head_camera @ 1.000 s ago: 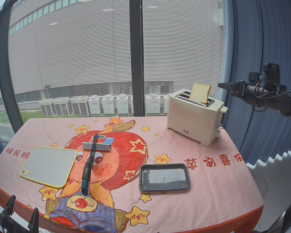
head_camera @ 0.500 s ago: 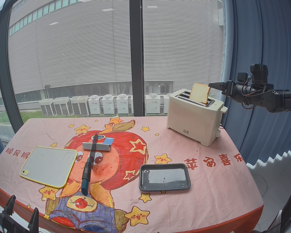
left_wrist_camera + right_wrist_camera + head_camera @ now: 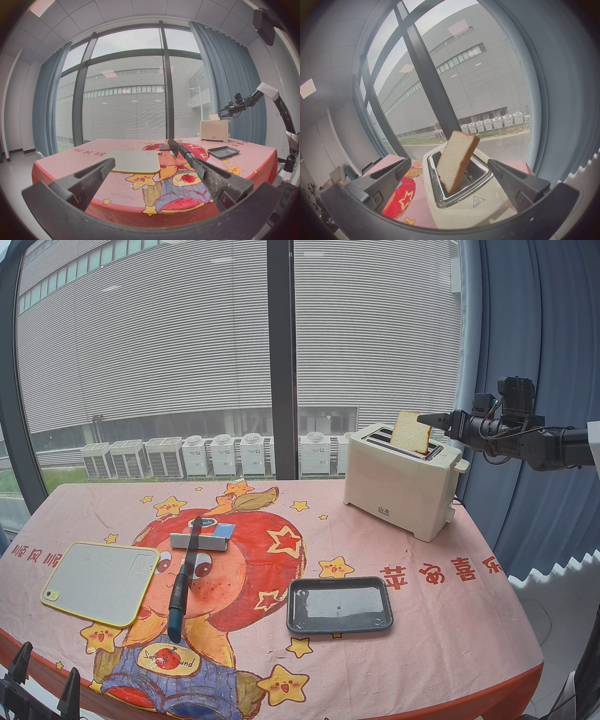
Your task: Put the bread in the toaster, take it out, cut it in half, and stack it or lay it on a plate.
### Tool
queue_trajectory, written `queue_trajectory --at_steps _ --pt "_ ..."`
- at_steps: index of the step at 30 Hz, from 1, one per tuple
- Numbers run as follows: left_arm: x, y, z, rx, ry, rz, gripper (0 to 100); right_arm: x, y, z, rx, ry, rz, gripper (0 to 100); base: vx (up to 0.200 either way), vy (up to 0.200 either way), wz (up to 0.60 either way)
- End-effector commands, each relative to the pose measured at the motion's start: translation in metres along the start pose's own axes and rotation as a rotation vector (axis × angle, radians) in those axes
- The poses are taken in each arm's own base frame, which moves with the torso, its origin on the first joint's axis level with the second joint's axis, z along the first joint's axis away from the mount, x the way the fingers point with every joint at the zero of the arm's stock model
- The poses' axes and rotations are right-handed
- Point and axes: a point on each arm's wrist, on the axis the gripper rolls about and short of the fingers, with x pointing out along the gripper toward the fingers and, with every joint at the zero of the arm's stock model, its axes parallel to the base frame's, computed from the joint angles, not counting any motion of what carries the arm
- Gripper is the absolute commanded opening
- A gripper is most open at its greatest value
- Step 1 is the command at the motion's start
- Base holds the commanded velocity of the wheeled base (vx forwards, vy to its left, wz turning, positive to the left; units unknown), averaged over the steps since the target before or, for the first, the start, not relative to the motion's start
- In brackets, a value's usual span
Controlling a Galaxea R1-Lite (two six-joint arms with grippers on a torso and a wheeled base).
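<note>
A slice of bread (image 3: pixel 410 432) stands tilted in the near slot of the cream toaster (image 3: pixel 400 484) at the table's back right. My right gripper (image 3: pixel 428 420) hovers just to the right of the slice at its height, open; in the right wrist view the bread (image 3: pixel 456 161) and toaster (image 3: pixel 462 200) lie straight ahead of the right gripper (image 3: pixel 448 164), apart from its fingers. My left gripper (image 3: pixel 151 162) is open and empty off the table's front left corner, also seen low as the left gripper (image 3: pixel 47 671). A black tray plate (image 3: pixel 339 604) lies front centre.
A yellow-rimmed cutting board (image 3: pixel 99 580) lies front left. A knife (image 3: pixel 180 587) leans with its blade on a small rest (image 3: pixel 199 542) beside it. A blue curtain (image 3: pixel 531 334) hangs behind the right arm, windows behind the table.
My right gripper has moved left, from beside the curtain to just short of the bread. Bread, toaster and the left arm have stayed put.
</note>
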Motion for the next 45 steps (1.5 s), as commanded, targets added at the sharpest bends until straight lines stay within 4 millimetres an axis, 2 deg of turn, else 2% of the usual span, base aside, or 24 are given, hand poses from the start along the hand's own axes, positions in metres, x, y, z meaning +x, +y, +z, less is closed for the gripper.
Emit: queue_trajectory --at_steps 1,18,24,33,42,43,45 --pt "0.001 0.000 -0.004 0.000 0.016 -0.001 100 0.014 -0.009 -0.009 0.009 0.019 -0.005 100 0.000 0.000 0.00" --pt "0.001 0.000 -0.004 0.000 0.016 -0.001 100 0.041 -0.022 -0.011 0.002 0.002 0.003 100 0.000 0.000 0.00" --pt "0.001 0.000 -0.004 0.000 0.016 -0.001 100 0.042 -0.019 -0.004 -0.009 -0.020 0.013 100 0.000 0.000 0.00" --pt "0.001 0.000 -0.004 0.000 0.016 -0.001 100 0.048 -0.008 -0.005 0.003 -0.021 0.038 100 0.000 0.000 0.00" --pt "0.001 0.000 -0.004 0.000 0.016 -0.001 100 0.049 -0.010 -0.005 0.006 -0.023 0.037 100 0.000 0.000 0.00" --pt "0.001 0.000 -0.004 0.000 0.016 -0.001 100 0.049 -0.010 -0.005 0.004 -0.023 0.036 0 0.000 0.000 0.00" --pt "0.001 0.000 -0.004 0.000 0.016 -0.001 100 0.049 -0.011 -0.004 0.007 -0.024 0.033 0 0.000 0.000 0.00"
